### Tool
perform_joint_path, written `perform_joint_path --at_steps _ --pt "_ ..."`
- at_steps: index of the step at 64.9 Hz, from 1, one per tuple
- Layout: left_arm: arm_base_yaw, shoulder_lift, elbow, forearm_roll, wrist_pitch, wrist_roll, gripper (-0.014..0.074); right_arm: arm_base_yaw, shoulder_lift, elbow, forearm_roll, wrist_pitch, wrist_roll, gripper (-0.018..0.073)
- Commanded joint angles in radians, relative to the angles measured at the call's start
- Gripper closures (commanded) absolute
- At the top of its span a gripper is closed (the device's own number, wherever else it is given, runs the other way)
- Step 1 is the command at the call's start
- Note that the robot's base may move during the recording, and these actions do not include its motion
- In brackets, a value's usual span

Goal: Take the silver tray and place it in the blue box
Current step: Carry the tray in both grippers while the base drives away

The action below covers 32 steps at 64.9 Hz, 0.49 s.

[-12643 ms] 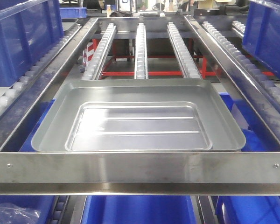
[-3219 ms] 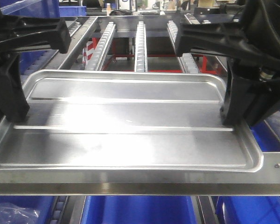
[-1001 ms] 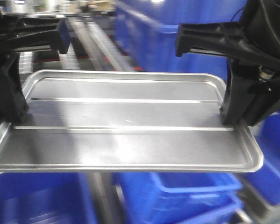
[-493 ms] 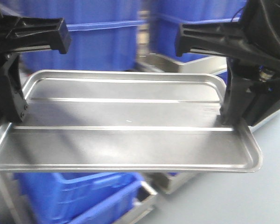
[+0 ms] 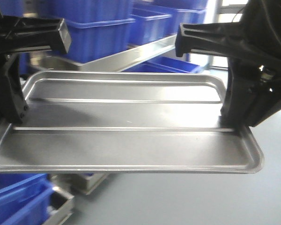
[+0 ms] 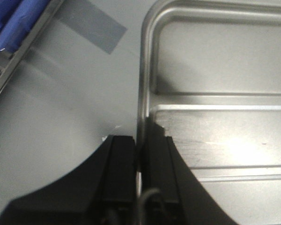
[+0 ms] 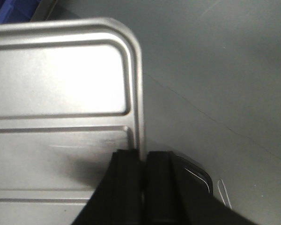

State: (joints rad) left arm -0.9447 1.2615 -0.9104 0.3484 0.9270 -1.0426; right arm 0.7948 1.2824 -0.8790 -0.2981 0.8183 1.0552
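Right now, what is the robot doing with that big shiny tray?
The robot's two arms hold a large shiny rectangular metal tray up in the air. The left gripper pinches the tray's left rim and the right gripper pinches its right rim. Mostly grey floor shows under its front edge. Blue plastic crates stand behind it, so the tray is not in one yet.
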Motion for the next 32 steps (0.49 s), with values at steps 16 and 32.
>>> perform_joint_path --at_steps 16,32 --pt "-0.005 -0.021 -0.021 0.049 0.036 -0.011 0.0605 -0.005 -0.032 -0.027 -0.068 0.026 0.004 0.0508" --pt "-0.005 -0.021 -0.021 0.049 0.036 -0.011 0.0605 -0.005 -0.032 -0.027 -0.068 0.026 0.004 0.0508"
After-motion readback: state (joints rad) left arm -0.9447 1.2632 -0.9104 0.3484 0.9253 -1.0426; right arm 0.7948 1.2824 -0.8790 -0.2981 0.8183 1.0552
